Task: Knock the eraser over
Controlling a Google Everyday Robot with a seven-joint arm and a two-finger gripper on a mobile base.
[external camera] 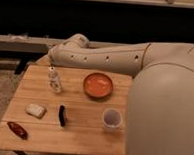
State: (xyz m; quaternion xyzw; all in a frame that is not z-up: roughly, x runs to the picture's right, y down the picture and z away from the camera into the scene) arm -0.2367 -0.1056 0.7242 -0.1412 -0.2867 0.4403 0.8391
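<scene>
The eraser (62, 115) is a small thin black block on the wooden table (86, 136), left of centre near the front, and it appears to stand on a long edge. My white arm (107, 55) reaches in from the right across the back of the table. Its gripper (52, 67) hangs at the far left, well behind the eraser and apart from it.
A small pale bottle (54, 81) stands just under the gripper. An orange bowl (98, 84) sits at the back centre and a clear cup (111, 118) at the right front. A whitish block (35, 110) and a dark red oblong thing (17, 130) lie at the left front.
</scene>
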